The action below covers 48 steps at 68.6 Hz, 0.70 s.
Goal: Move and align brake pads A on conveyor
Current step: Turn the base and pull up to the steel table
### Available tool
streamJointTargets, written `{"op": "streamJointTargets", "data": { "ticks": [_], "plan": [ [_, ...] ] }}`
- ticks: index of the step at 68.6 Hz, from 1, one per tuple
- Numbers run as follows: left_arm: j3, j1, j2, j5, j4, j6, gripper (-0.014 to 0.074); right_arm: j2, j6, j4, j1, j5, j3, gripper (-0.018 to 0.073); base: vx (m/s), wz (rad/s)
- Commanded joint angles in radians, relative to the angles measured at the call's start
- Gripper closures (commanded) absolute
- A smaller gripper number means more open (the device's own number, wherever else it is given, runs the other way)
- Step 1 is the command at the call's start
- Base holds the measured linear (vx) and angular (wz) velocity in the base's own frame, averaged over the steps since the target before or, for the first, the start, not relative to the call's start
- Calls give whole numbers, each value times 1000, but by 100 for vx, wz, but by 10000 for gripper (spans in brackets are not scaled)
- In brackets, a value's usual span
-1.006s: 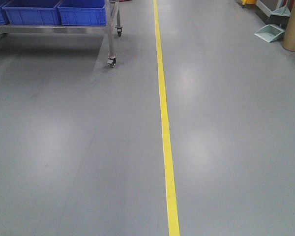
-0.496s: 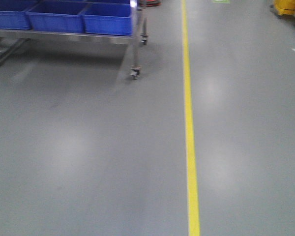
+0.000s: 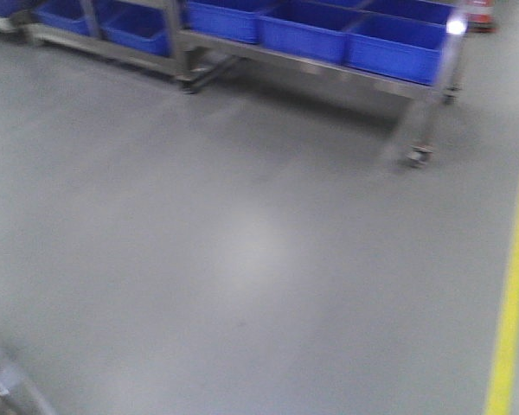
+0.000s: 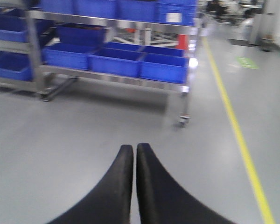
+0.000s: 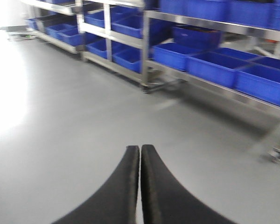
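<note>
Close up, the left pincer (image 4: 134, 149) has its two black tips pressed together, with nothing between them. The right pincer (image 5: 140, 149) is the same. Under them is the grey floor (image 4: 84, 135). A yellow line (image 4: 233, 121) runs along it. Farther off stands a metal rack (image 4: 112, 77) holding blue bins (image 4: 163, 67). I cannot tell where the brake pads are.

Blue bins (image 3: 394, 43) blurred (shelving rack (image 3: 329, 69) cut off above).
</note>
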Motion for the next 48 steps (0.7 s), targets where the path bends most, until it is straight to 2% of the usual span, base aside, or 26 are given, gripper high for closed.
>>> {"op": "streamJointTargets", "data": {
  "ticks": [1,48],
  "plan": [
    [-25,-4,14,-76,-6,-2,603,10,-7,2,-3,-75,-26,565,13,101],
    [-25,-4,14,-76,-6,-2,603,10,-7,2,-3,-75,-26,565,12,83]
  ]
}}
